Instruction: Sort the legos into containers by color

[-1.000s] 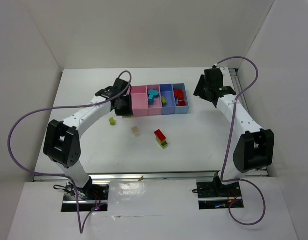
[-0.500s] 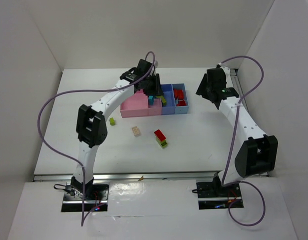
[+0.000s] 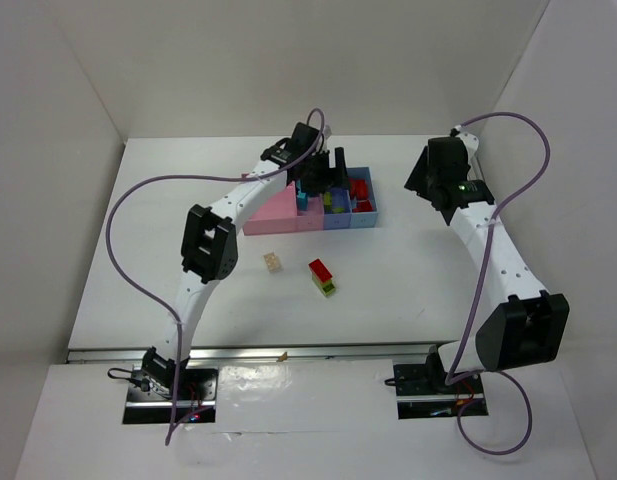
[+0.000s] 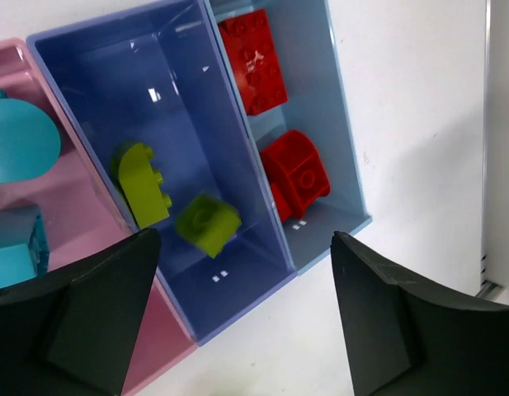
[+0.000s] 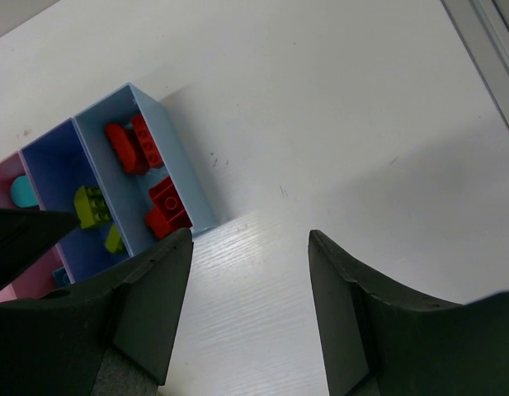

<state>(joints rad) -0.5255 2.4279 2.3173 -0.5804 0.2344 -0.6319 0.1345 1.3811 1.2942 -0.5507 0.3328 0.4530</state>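
My left gripper hangs open over the containers, with nothing between its fingers. Below it, the dark blue bin holds two yellow-green legos; the smaller one looks blurred. Red legos lie in the light blue bin, cyan ones in the pink bin. A beige lego and a red-on-yellow-green stack rest on the table in front. My right gripper is open and empty, above bare table just right of the light blue bin.
White walls close in the table at the back and both sides. A metal rail runs along the table's right edge. My left arm's elbow stands over the table left of the beige lego.
My left arm swung from the pink bin's near left corner to above the blue bins and opened its jaws. A yellow-green lego dropped into the dark blue bin. The right arm drifted slightly right.
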